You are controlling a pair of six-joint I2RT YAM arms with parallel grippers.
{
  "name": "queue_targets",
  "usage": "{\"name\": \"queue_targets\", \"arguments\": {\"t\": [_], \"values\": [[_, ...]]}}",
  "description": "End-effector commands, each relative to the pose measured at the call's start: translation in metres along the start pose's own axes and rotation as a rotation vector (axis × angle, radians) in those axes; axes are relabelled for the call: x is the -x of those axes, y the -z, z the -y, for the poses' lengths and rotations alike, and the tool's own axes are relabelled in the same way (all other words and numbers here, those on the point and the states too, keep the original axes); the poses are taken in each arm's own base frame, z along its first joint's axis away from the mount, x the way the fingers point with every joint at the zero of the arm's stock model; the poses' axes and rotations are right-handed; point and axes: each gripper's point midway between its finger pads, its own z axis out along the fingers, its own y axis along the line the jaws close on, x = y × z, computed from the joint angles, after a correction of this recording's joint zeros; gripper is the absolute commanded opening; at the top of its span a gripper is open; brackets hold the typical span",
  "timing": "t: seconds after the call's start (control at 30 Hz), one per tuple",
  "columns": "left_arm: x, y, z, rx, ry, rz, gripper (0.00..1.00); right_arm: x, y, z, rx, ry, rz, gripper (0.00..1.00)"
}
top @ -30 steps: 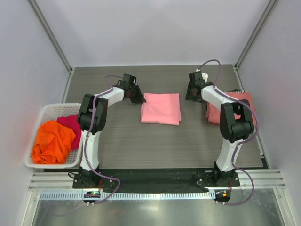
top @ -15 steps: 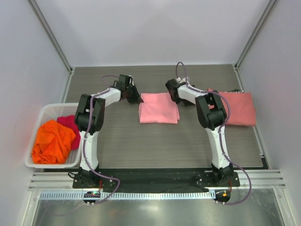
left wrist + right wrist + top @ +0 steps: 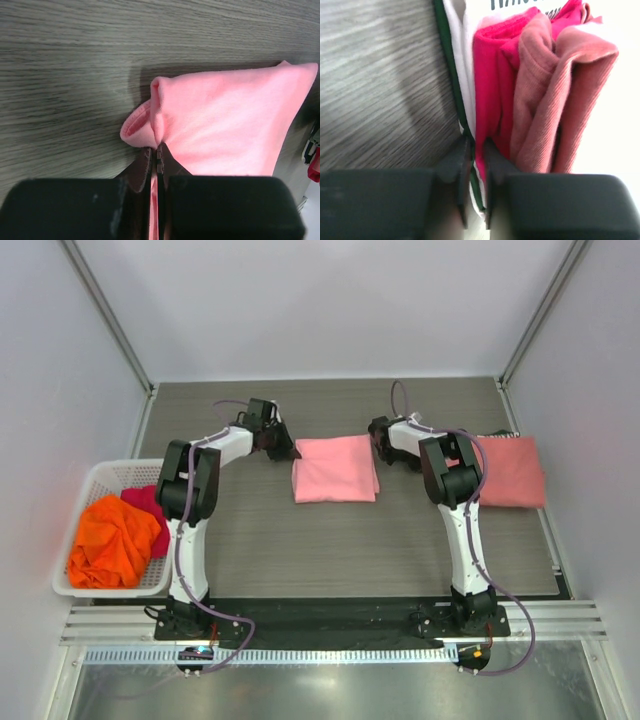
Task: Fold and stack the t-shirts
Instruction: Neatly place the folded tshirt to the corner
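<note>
A folded light pink t-shirt lies in the middle of the table. My left gripper sits at its far left corner, shut on a bunched fold of the pink cloth; the jaws pinch it tight. My right gripper is at the salmon-red shirt's left edge. In the right wrist view its jaws stand nearly together with a pink cloth layer and a white-and-green edge between them. A folded salmon-red t-shirt lies at the right.
A white lattice basket at the left edge holds a crumpled orange shirt and a magenta one. White walls enclose the table on three sides. Both arm bases stand on the near rail.
My right gripper moved slightly right to the salmon-red shirt's left edge and nearly closed. The left gripper stayed shut; the pink shirt slid slightly left.
</note>
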Motion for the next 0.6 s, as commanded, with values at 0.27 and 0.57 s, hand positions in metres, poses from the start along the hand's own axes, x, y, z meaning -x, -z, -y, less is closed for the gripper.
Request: {"name": "queue_targets", "arguments": {"t": [0.27,0.57], "values": [[0.021,0.035,-0.019,0.042,0.005,0.044,0.00,0.018,0.057,-0.018,0.130,-0.055,0.088,0.01],[0.033,0.054,-0.037,0.095,0.018,0.084,0.00,0.060,0.136,-0.046,0.428,-0.160,0.175,0.01]]}}
